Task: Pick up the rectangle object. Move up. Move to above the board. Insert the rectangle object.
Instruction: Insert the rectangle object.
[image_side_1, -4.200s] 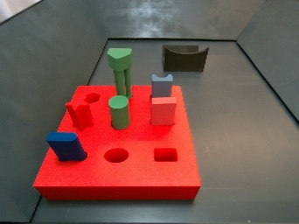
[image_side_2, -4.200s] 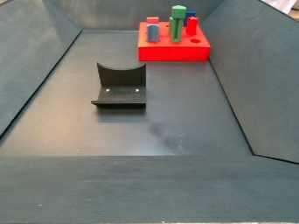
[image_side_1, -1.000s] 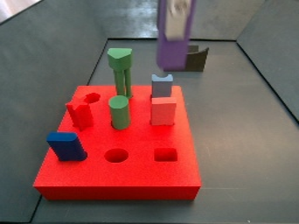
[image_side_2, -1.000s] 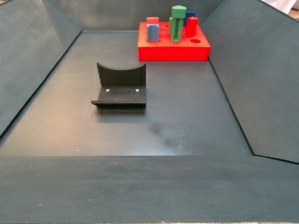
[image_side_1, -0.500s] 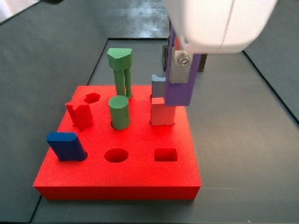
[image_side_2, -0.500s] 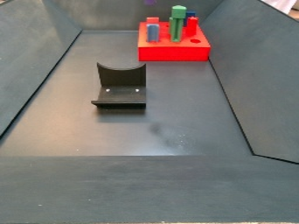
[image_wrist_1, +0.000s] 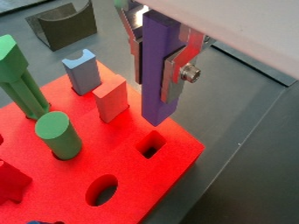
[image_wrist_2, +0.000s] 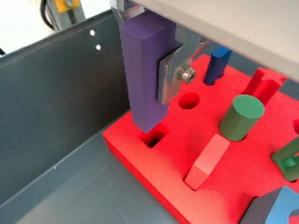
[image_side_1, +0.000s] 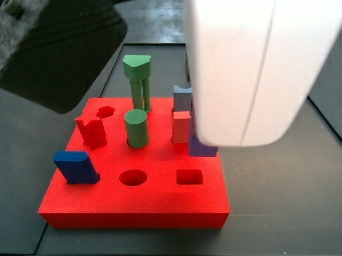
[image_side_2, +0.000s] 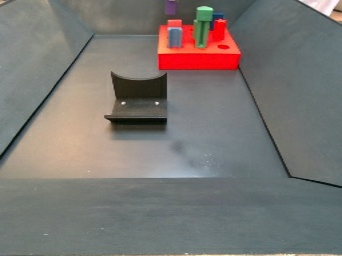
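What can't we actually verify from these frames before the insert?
- Gripper and its jaws: in a side view the arm's white housing covers them; only a sliver of the rectangle object shows.
- Block-to-hole gap: in both wrist views the rectangle object hangs over the rectangular hole, but its lower end hides the clearance.
- Board: too small and far in a side view to judge alignment.

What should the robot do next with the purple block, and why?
Probably lower it slowly, straight down. In both wrist views the pincer holds the purple block upright, its bottom end hanging just above the small rectangular hole near the edge of the red board, not yet inside. It looks roughly lined up, so a gentle descent should start it in; a tiny sideways nudge may be needed.
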